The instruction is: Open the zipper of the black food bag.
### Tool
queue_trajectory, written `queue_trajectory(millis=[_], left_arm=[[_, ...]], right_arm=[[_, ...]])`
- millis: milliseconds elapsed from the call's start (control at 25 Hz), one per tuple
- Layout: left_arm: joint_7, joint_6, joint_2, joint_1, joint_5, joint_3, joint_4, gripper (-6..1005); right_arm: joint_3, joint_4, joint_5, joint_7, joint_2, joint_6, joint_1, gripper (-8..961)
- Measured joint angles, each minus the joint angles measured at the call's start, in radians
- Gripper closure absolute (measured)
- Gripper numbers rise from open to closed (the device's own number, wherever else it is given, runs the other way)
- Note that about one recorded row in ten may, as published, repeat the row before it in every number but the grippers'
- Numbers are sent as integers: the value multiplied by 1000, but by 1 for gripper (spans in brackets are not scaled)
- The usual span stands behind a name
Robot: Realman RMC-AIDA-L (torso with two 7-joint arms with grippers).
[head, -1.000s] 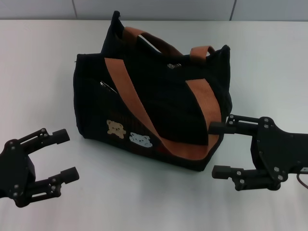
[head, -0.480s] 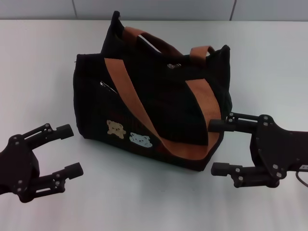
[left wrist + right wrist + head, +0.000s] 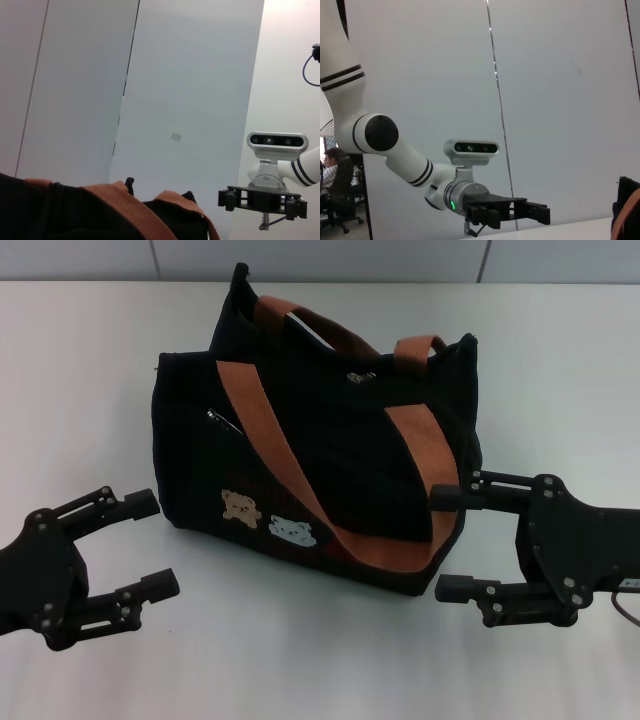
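Found the jaws of the left gripper (image 3: 160, 545) spread wide with nothing between them, low over the bench (image 3: 80, 360) toward its near left corner, just short of the bag's end. Found the jaws of the right gripper (image 3: 442, 543) likewise wide apart and empty, toward the near right side, with the upper finger close against the bag's right end; could not tell whether touching.

Saw the black food bag (image 3: 330, 460) upright about mid-bench, nearer the far edge than the grippers, with its orange straps (image 3: 260, 430) running up the front into two handles and a bear patch (image 3: 268, 520) low on the front. Made out a small metal zipper pull (image 3: 362, 376) on the top seam, toward the right handle, and a second pull (image 3: 220, 420) at a slanted front pocket. Could not read from the head view whether the top seam stood shut or parted, since the handles and folds hid the teeth; got only the strap tops from the left wrist view.

Judged the scene to fit two stages alike: empty grippers flanking a bag with its zip shut, or flanking one with the slider already run along. Left that unsettled. Judged that any work at the zip would call for a narrow pinch on a very small tab, a pull straight along the seam, and a steadying hold on the soft cloth to stop the bag sliding or folding.
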Motion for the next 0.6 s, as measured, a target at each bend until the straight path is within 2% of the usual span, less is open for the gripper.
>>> queue_trajectory(millis=[600], left_arm=[[-6, 1, -9, -20, 0, -1, 0, 165]], right_arm=[[0, 0, 0, -5, 0, 1, 10, 179]])
